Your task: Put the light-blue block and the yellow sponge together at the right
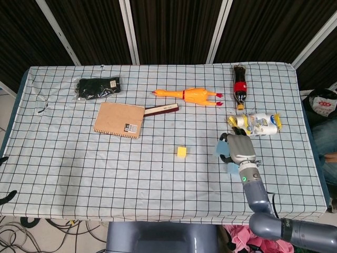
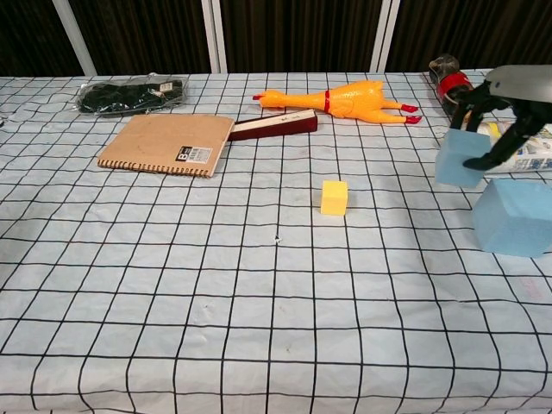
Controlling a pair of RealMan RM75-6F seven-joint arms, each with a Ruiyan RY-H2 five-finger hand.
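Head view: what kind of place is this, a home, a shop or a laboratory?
Probably a robot test laboratory. A table with a black-gridded white cloth stands before dark curtain panels, and unrelated items are spread over it: an orange rubber chicken, a brown spiral notebook, a cola bottle.

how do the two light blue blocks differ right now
The smaller block is gripped by the right hand and looks lifted off the table; the bigger block sits flat on the cloth, untouched. In the chest view the held block is further left and further back, beside the bigger one. In the head view the hand hides most of the bigger block. Both are plain light-blue blocks at the table's right side.
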